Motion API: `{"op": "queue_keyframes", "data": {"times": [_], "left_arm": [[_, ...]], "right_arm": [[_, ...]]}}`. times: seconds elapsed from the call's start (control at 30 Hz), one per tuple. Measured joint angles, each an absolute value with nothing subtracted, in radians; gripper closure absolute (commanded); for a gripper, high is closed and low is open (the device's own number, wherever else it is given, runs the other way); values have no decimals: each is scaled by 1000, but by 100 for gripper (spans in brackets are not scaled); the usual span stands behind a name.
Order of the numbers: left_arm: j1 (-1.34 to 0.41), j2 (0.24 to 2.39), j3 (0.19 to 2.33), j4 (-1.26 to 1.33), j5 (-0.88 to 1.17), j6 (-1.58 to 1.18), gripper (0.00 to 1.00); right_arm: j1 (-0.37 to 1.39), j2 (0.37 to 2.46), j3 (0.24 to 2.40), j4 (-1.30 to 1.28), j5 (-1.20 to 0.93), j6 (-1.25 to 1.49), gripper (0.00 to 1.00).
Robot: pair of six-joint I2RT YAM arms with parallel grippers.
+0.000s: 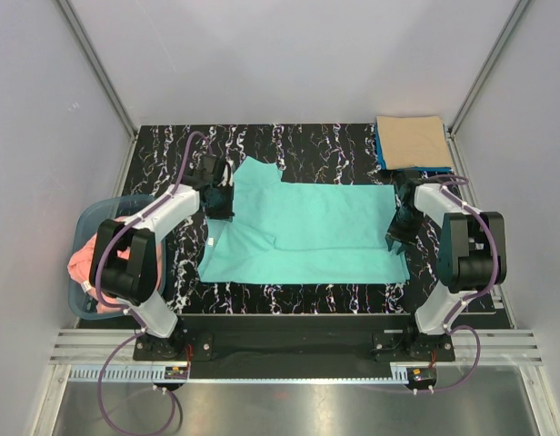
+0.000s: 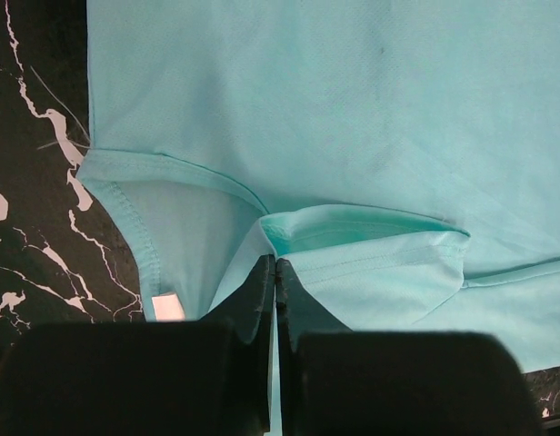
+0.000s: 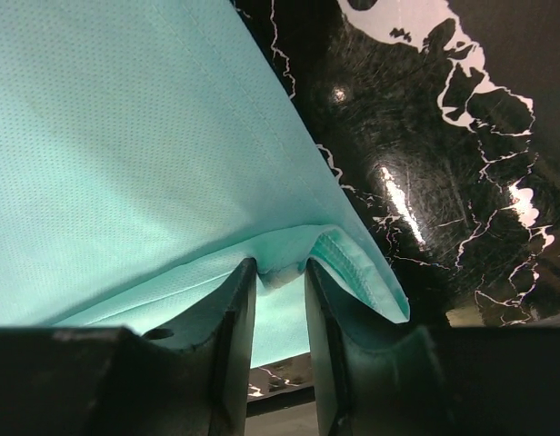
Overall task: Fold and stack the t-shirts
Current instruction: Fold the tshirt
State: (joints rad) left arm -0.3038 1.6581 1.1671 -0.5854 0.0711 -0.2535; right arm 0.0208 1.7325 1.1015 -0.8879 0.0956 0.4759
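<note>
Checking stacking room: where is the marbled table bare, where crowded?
Bare: a near strip along the long side of the turquoise t-shirt; the far strip between it and the back wall, left of the folded tan shirt stack. Crowded: both shirt ends, under the left arm and right arm.

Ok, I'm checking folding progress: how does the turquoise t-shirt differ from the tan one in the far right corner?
The turquoise t-shirt lies spread out mid-table; the tan t-shirt is folded into a small rectangle at the corner. The turquoise one is pinched by the left gripper; the tan one is untouched. The tan one rests on a blue t-shirt; the turquoise lies on the table. Both are plain cloth.
</note>
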Motion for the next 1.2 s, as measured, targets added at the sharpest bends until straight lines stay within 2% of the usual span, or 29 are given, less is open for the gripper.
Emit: {"op": "queue_keyframes", "data": {"times": [0.33, 0.57, 0.7, 0.73, 0.8, 0.83, 0.93, 0.97, 1.03, 1.07, 1.2], "left_arm": [[-309, 1658, 1185, -593, 71, -254, 100], [-310, 1711, 1218, -595, 70, -255, 100], [-312, 1762, 1242, -594, 57, -255, 100], [-312, 1779, 1246, -596, 47, -255, 70], [-313, 1792, 1249, -607, 25, -251, 52], [-314, 1794, 1253, -619, 7, -254, 37], [-320, 1784, 1270, -654, -52, -264, 27], [-321, 1768, 1271, -665, -65, -268, 28], [-323, 1719, 1271, -698, -74, -277, 36], [-326, 1684, 1267, -713, -70, -286, 56], [-339, 1506, 1196, -723, -9, -332, 92]], "right_arm": [[11, 1733, 1102, -888, 118, 474, 73], [11, 1755, 1109, -886, 123, 467, 72], [11, 1779, 1113, -884, 123, 466, 65], [11, 1785, 1117, -886, 123, 464, 57], [11, 1785, 1127, -894, 123, 460, 48], [11, 1785, 1137, -903, 126, 456, 43], [11, 1776, 1166, -929, 138, 448, 37], [11, 1765, 1172, -939, 138, 447, 32], [11, 1731, 1182, -956, 131, 443, 30], [12, 1708, 1189, -966, 120, 441, 32], [56, 1645, 1224, -990, 42, 437, 42]]}}
